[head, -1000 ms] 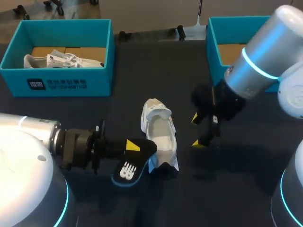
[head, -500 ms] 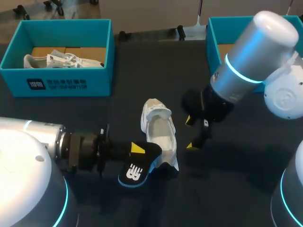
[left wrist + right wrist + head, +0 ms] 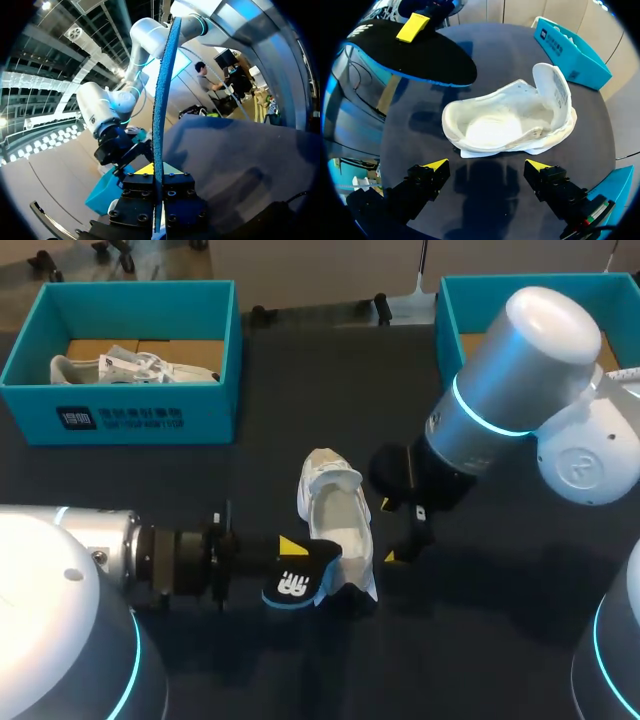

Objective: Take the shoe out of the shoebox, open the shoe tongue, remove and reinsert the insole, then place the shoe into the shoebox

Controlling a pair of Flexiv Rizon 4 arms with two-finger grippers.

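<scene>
A white shoe [image 3: 335,520] lies on the dark table, its opening up and its tongue folded back. My left gripper [image 3: 290,552] is shut on the black insole [image 3: 295,585], which has a blue underside, and holds it at the shoe's heel end. In the left wrist view the insole [image 3: 162,100] stands edge-on between the left gripper's [image 3: 157,175] fingers. My right gripper [image 3: 388,532] is open just right of the shoe. In the right wrist view the shoe [image 3: 512,117] lies ahead of the right gripper's [image 3: 486,167] spread yellow tips, and the insole [image 3: 410,55] hovers beyond the heel.
A teal shoebox [image 3: 120,420] at the back left holds another white shoe [image 3: 130,367]. A second teal shoebox [image 3: 455,340] stands at the back right, partly behind my right arm. Dark table surface surrounds the shoe.
The left gripper has carried the insole right, toward the shoe's heel, and turned it more on edge. The right arm has moved left, closer to the shoe, still open.
</scene>
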